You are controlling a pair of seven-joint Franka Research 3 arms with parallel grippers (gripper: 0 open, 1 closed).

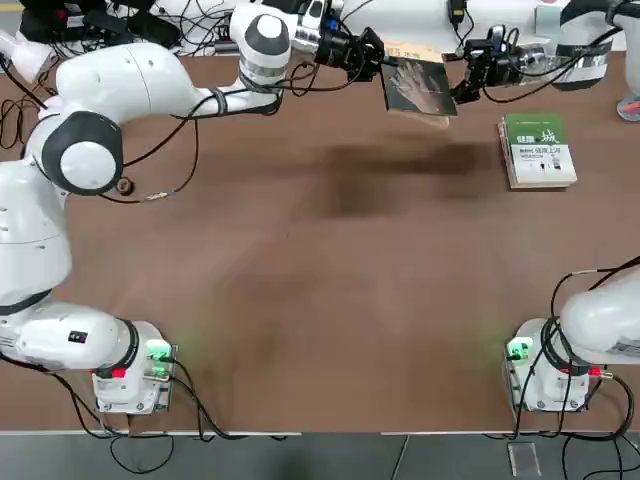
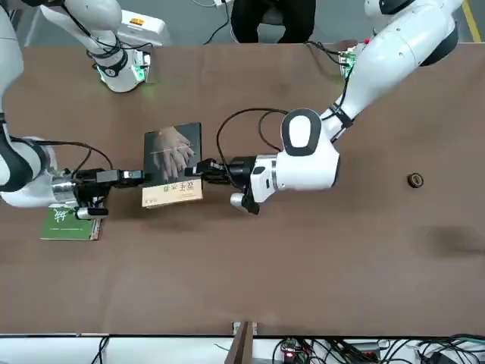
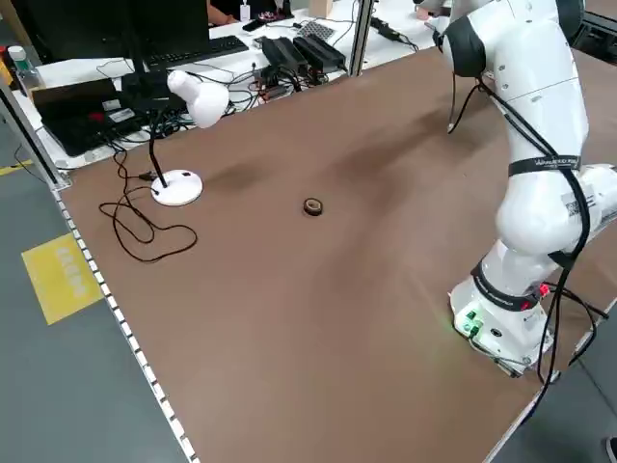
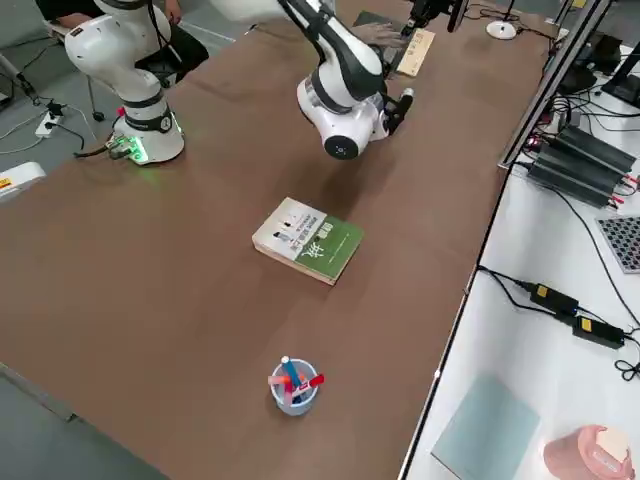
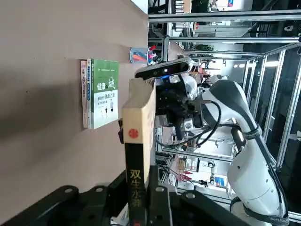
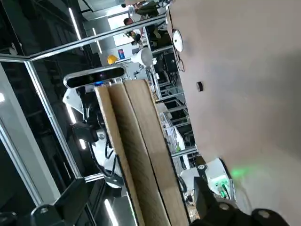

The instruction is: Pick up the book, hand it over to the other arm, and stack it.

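Observation:
The book [image 1: 418, 88], thin and dark-covered with a pale hand image and a tan strip, hangs in the air over the table's far side. My left gripper [image 1: 378, 62] is shut on its left edge; the left wrist view shows its spine [image 5: 137, 155] clamped between the fingers. My right gripper [image 1: 462, 85] is at the book's other edge and open. In the right wrist view its fingers [image 6: 210, 200] stand on either side of the page edge [image 6: 141, 155], apart from it. In the front view the book [image 2: 173, 163] sits between both grippers.
A thicker green-and-white book [image 1: 538, 150] lies flat on the table at the far right, just beside the right gripper. A cup of pens [image 4: 293, 385] stands near the right edge. A small dark ring [image 1: 124, 186] and a white desk lamp [image 3: 193, 106] are on the left.

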